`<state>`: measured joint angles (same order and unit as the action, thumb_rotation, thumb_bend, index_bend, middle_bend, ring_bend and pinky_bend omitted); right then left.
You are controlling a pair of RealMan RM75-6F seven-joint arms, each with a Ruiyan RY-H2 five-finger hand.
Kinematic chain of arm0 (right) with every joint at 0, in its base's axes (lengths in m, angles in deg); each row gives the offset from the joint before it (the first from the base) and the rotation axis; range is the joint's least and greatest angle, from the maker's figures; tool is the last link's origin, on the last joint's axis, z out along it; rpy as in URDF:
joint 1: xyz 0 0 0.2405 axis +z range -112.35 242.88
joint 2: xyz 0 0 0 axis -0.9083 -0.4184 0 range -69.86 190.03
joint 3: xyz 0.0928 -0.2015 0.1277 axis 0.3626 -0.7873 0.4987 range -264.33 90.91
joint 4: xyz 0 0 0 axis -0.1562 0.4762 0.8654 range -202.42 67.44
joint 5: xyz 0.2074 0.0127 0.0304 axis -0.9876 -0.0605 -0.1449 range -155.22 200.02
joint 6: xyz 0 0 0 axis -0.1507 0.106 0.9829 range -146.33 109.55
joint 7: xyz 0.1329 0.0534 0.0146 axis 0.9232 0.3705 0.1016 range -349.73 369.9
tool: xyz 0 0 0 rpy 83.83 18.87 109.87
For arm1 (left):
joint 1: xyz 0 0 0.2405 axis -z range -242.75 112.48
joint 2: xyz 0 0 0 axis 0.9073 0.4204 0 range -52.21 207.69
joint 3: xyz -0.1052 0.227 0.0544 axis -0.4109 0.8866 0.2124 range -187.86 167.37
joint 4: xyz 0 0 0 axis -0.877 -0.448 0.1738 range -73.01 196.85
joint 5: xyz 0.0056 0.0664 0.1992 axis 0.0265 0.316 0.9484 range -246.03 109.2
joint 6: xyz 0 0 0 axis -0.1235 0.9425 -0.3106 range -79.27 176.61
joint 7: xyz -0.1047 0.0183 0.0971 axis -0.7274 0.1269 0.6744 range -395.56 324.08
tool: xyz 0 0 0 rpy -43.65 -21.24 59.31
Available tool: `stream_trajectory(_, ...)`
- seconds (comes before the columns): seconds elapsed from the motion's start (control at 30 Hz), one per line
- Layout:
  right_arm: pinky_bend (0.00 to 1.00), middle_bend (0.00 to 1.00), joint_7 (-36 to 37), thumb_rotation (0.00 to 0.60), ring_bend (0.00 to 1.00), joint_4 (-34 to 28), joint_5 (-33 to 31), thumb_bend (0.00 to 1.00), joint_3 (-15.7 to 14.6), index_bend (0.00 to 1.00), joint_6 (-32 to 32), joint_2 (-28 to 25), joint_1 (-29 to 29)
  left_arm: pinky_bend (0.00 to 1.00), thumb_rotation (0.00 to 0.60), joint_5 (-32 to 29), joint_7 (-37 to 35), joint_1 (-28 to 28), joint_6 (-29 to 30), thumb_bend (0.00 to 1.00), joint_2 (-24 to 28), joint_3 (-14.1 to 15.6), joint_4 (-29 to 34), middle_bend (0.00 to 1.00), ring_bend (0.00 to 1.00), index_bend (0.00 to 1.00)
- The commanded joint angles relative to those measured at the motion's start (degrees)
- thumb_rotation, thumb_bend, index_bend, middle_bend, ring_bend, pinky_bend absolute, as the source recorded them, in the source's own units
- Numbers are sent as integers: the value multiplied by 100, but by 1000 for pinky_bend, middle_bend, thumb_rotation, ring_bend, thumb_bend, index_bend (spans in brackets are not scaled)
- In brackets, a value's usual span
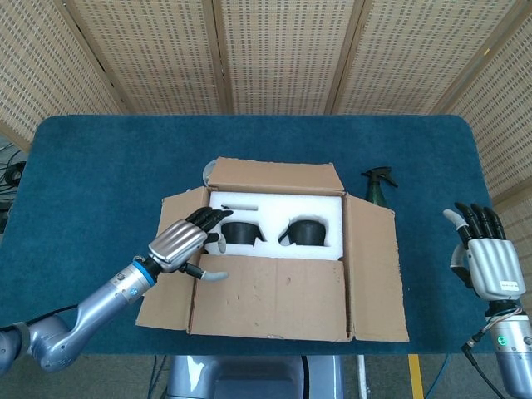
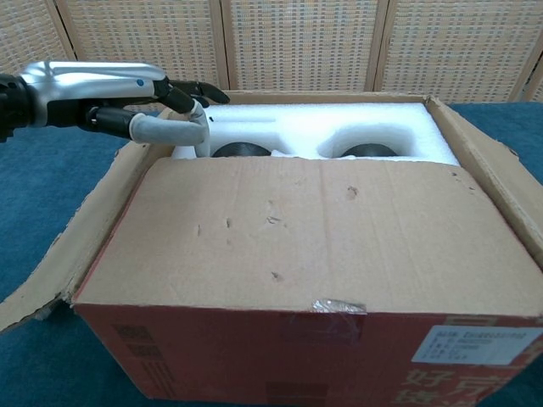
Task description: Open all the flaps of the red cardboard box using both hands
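The red box [image 1: 274,249] sits mid-table, its side flaps folded outward, the front one folded inward, foam [image 1: 274,204] half bared; the left hand [image 1: 184,241] hovers spread and empty over the left flap [image 1: 170,266], probably to press it flatter; the right hand [image 1: 486,258] waits apart, fingers spread, holding nothing.

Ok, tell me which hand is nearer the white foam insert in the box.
Left. The left hand hangs over the left edge of the foam insert; the right hand is off to the right of the box, well clear.
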<state>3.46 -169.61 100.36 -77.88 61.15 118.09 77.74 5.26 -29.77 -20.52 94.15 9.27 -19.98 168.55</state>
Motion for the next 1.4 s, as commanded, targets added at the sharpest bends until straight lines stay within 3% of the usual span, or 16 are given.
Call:
stream_trajectory(0.03,7,92,25,600,0,15,1,878,6,147,18,-4,-13,0,110,-49,60,37,22,96,-49,42,24,0,0,432)
stream_trajectory(0.43,7,93,112,600,0,66,17,878,26,146,78,-9,-50,0,109,-341,-297,177,-310,96,232,47,365,0,0,467)
stream_trajectory(1.0,7,92,103,600,0,54,37,878,32,146,19,5,-18,0,107,15,-2453,90,-784,102,1067,-324,905,0,0,467)
stream_trajectory(1.17,7,92,75,600,0,25,89,874,12,138,-6,13,1,0,107,300,-3427,29,-978,106,1294,-413,1058,0,0,462)
stream_trajectory(1.4,7,90,38,600,0,9,103,826,5,134,-44,33,28,0,99,1118,-5422,-9,-1259,111,1538,-440,1261,0,0,452)
